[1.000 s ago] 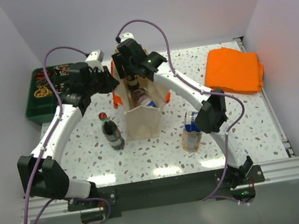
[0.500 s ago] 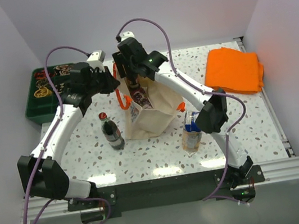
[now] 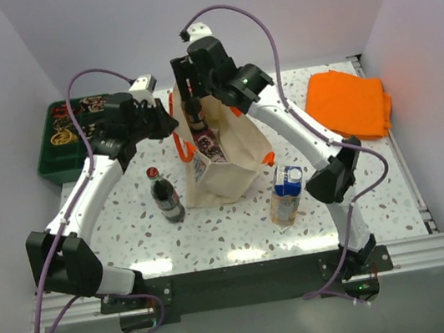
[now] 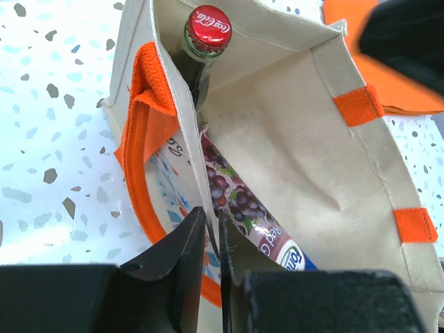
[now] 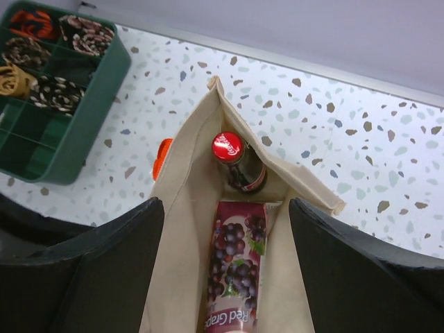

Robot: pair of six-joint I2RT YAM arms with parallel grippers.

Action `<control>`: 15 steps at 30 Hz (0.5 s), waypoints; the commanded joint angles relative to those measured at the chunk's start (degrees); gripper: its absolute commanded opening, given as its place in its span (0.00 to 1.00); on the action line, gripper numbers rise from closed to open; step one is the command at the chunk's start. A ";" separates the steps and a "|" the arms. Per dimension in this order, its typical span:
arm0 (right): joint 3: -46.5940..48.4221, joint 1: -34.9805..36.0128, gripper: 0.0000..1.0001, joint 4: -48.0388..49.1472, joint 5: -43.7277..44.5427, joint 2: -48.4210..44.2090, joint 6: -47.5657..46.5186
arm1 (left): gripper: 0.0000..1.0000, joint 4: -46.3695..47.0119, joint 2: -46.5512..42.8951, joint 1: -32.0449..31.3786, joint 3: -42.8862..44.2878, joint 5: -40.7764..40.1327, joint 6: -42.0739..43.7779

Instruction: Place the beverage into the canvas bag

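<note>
The beige canvas bag [image 3: 232, 173] with orange handles stands open mid-table. Inside it stand a red-capped cola bottle [image 5: 229, 149] and a red grape juice carton [image 5: 236, 277]; both also show in the left wrist view, the bottle [image 4: 208, 28] and the carton [image 4: 239, 201]. My left gripper [image 4: 211, 239] is shut on the bag's left rim beside the orange handle [image 4: 142, 132]. My right gripper [image 5: 225, 208] is open and empty, above the bag's mouth [image 3: 188, 87], clear of the bottle.
A second cola bottle [image 3: 164, 194] stands left of the bag. A blue-topped carton [image 3: 286, 194] stands to its right. A folded orange cloth [image 3: 347, 103] lies at the back right. A green compartment tray [image 3: 70, 140] sits at the back left.
My right gripper has risen out of the bag and shifted right, leaving the cola bottle inside. The bag's mouth has spread wider. My left gripper has stayed on the rim.
</note>
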 commanded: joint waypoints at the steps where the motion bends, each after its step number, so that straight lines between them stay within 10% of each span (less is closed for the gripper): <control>1: 1.32 -0.11 0.77 -1.14 -0.13 -5.26 -0.81 | 0.20 0.78 -0.57 0.24 1.71 -0.34 0.85; 15: -16.51 -5.91 0.79 0.17 0.05 -21.07 0.16 | 0.48 1.22 -1.27 0.24 4.42 -0.25 0.93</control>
